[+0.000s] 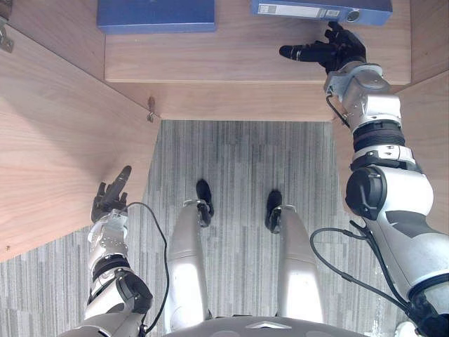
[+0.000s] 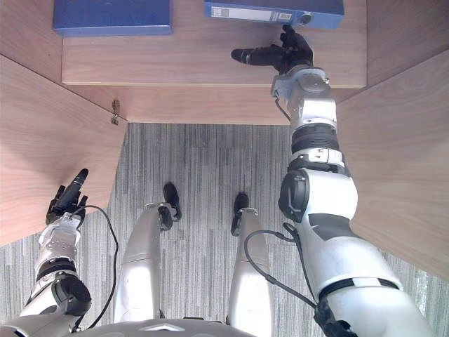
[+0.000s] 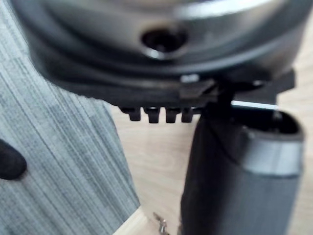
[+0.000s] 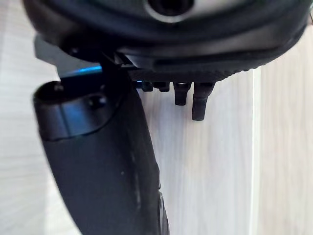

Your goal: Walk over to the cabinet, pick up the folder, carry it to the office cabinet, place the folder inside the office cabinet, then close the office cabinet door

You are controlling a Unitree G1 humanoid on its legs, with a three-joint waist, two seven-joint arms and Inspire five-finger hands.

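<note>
The left hand [image 1: 109, 200] is hanging low, farther from the head camera than the right hand, beside the lower edge of the open left cabinet door [image 1: 56, 154]. Its fingers [image 3: 151, 115] are lying straight and relaxed, holding nothing, and whether they are touching the door's wooden panel cannot be told. Below and beyond it, grey striped carpet [image 1: 238, 161] is showing between the two doors.

The right arm is stretching forward over the wooden shelf [image 1: 231, 56] of the office cabinet. The right hand [image 1: 340, 49] is hovering over the shelf board, its thumb [image 4: 98, 161] sticking out towards the robot's left and its fingers [image 4: 200, 103] extended, not curled round anything. The fingertips are reaching the near edge of the blue lever-arch folder [image 1: 323, 10]; whether they are quite touching it is unclear.

That folder is lying flat at the back right of the shelf, its labelled spine facing the robot. A second blue folder [image 1: 156, 15] is lying flat at the back left, well apart from it. The right cabinet door [image 1: 428, 140] is standing open beside the right arm, and a metal hinge [image 1: 150, 109] is showing at the left door's inner corner.
</note>
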